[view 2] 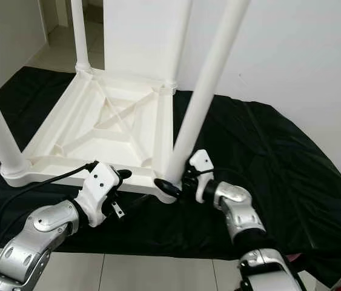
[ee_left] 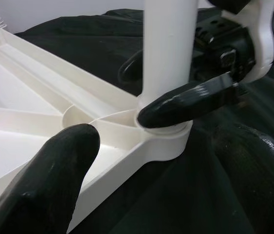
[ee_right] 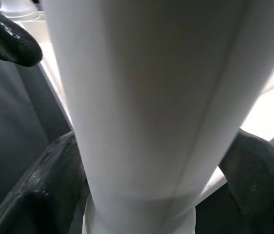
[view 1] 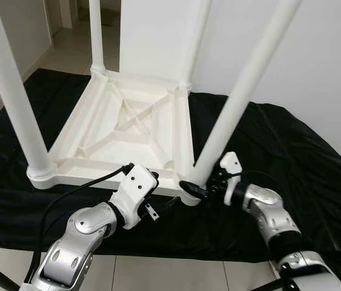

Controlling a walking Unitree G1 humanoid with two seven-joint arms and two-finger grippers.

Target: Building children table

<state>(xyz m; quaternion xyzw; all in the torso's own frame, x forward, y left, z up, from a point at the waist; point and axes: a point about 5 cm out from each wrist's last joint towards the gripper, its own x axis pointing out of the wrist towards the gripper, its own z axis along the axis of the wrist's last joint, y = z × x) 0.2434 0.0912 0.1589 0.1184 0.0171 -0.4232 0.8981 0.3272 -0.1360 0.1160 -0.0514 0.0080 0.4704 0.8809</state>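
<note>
White plastic children's table (view 1: pixel 128 130) upside down on a black cloth (view 1: pixel 279 163) covering the worktop, four legs pointing up. Right gripper (view 1: pixel 201 189) open around the base of the near right leg (view 1: pixel 231 115), one black finger (ee_right: pixel 54 190) on each side where the leg meets its corner socket. Left gripper (view 1: pixel 158 197) open, just beside the same corner at the table's near edge, one finger (ee_left: pixel 49 180) over the ribbed underside, nothing held

The upturned white plastic table (view 1: pixel 128 130) lies on the black cloth (view 1: pixel 291 157), legs up; both grippers sit at its near-right leg (view 1: pixel 243 91).
</note>
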